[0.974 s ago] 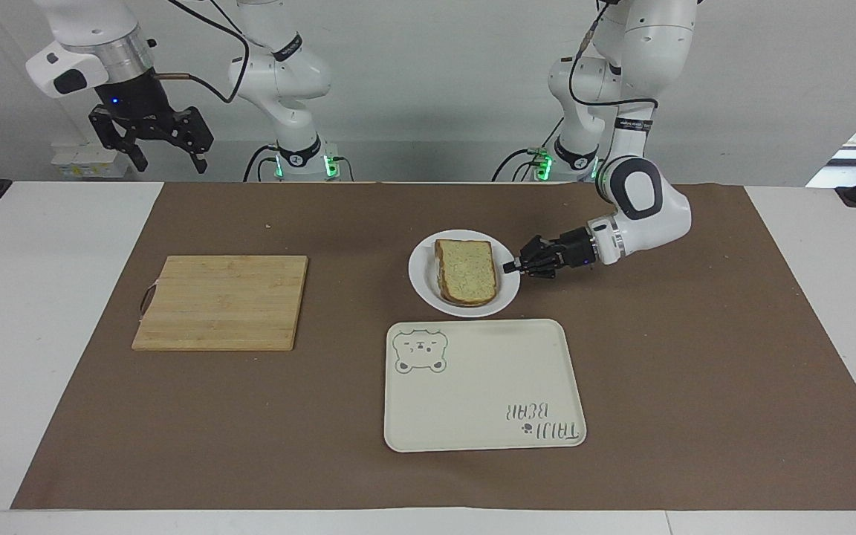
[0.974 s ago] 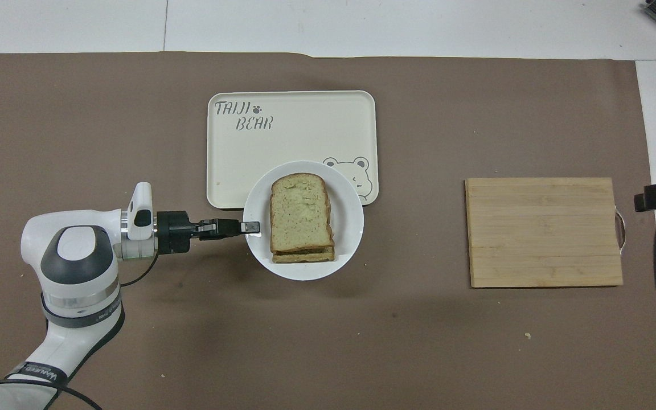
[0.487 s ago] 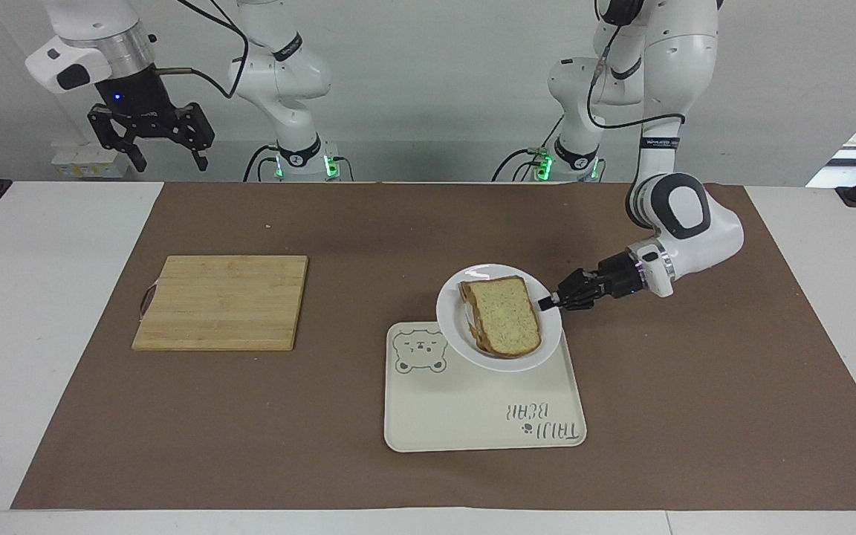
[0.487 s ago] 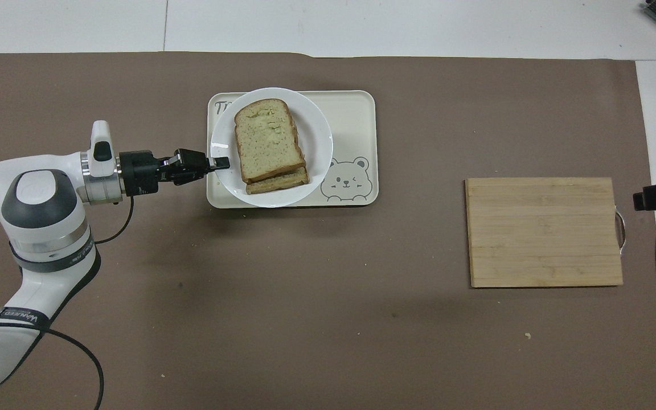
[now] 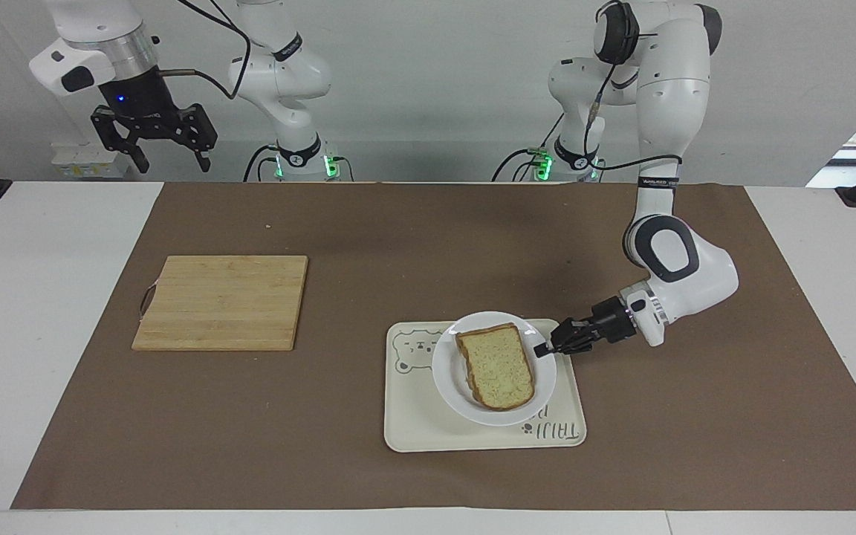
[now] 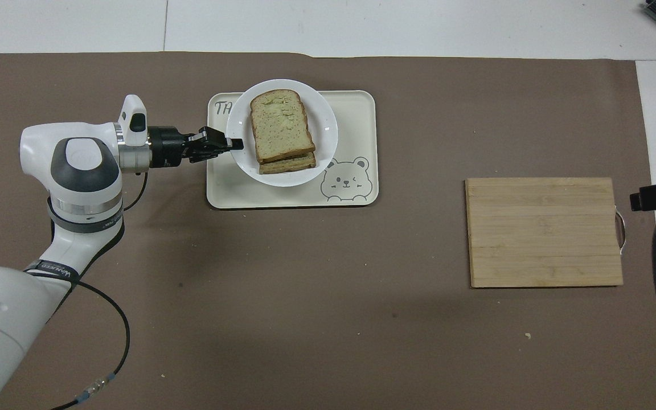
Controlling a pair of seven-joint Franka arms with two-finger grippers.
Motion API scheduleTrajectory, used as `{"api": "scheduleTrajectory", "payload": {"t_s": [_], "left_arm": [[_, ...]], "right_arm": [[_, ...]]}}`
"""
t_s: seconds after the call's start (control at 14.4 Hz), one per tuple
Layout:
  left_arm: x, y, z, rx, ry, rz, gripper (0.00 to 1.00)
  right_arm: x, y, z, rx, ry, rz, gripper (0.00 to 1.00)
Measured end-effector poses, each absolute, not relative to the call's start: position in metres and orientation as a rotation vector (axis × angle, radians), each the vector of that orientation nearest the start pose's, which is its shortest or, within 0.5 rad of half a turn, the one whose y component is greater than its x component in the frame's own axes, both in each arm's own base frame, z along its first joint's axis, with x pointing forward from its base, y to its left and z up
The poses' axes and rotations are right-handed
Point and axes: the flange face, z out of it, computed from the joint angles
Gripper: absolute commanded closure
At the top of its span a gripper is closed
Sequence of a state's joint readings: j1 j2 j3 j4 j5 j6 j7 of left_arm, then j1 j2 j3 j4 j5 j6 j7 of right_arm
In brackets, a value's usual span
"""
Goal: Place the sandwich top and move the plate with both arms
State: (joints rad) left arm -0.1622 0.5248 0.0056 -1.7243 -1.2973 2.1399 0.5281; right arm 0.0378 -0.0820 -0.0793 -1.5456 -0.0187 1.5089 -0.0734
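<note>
High facing view; steep overhead; both share the table (image 5: 41, 312).

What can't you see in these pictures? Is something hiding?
- What lies under the sandwich top: in both views the top slice covers the filling; only a lower slice's edge shows.
- Whether the plate rests on the tray or hangs just above it: neither view settles it. The left gripper grips its rim.
- Tray lettering: the plate covers part of it in both views.
- Right gripper: open over the table's edge; cut off in the overhead view.
</note>
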Motion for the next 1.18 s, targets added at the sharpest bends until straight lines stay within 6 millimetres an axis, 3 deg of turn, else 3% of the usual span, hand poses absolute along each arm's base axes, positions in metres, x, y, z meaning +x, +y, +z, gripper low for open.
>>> {"api": "scheduleTrajectory", "payload": {"t_s": [0.28,0.35,0.56,0.63,0.7,0.83,1.18], "left_arm": [[0.670,-0.154,0.274,2.209,0.080,0.093,0.99],[0.670,-0.154,0.274,2.229,0.062,0.087,0.88],[0.670,-0.148,0.274,2.276,0.037,0.078,0.16],[0.672,-0.141,0.277,2.302,0.021,0.089,0.00],[0.676,-0.132,0.285,2.342,-0.005,0.111,0.00],[0.684,-0.110,0.321,2.456,-0.102,0.176,0.00],[0.672,-0.070,0.452,2.747,-0.430,0.355,0.00]], "right_arm": [[0.522,-0.026,0.673,-3.155,-0.039,-0.065,0.00],[0.522,-0.027,0.673,-3.155,-0.028,-0.063,0.00],[0.522,-0.030,0.672,-3.155,-0.006,-0.061,0.00],[0.522,-0.031,0.672,-3.154,0.008,-0.061,0.00],[0.522,-0.031,0.672,-3.154,0.019,-0.059,0.00],[0.522,-0.031,0.671,-3.153,0.031,-0.061,0.00],[0.522,-0.031,0.671,-3.153,0.033,-0.063,0.00]]}}
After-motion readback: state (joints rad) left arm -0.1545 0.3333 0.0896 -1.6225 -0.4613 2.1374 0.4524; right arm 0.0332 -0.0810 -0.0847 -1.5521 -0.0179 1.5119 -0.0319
